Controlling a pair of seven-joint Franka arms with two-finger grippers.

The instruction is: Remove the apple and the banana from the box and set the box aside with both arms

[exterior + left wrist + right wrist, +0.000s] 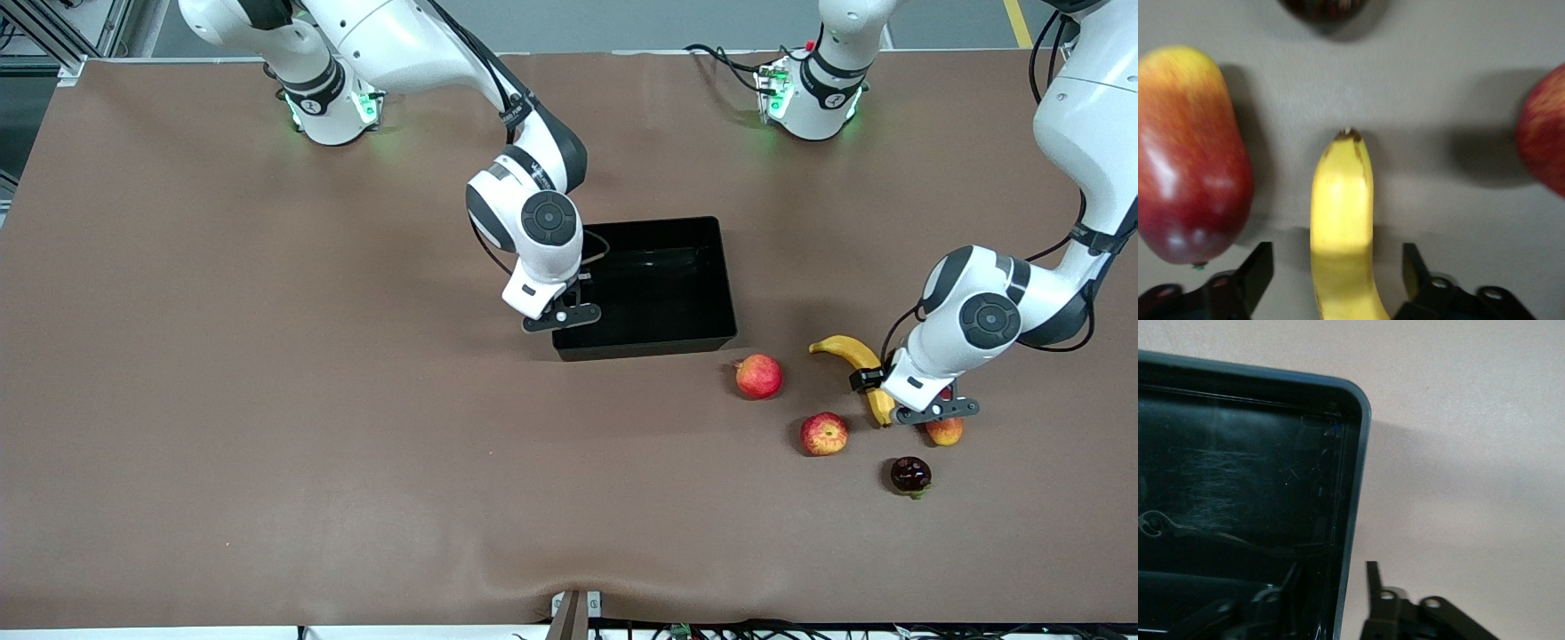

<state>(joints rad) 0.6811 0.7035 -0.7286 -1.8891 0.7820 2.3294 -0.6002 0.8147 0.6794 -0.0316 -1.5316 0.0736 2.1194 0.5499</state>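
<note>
Front view: banana (855, 360) half hidden under the left gripper (925, 411), mango (945, 431) mostly covered too. Black tray (702, 333) mid-table, its wall toward the right arm's end under the right gripper (562, 317). Streaked apple (823, 434) nearer the camera than the plainer apple (758, 376).

Left wrist view: fingers (1258, 270) spread wide either side of the banana (1341, 220), not touching; mango (1188, 153) beside, apple (1545, 130) cut off.

Right wrist view: fingers (1373, 583) straddling the tray (1355, 480) wall, gap visible; grip uncertain.
</note>
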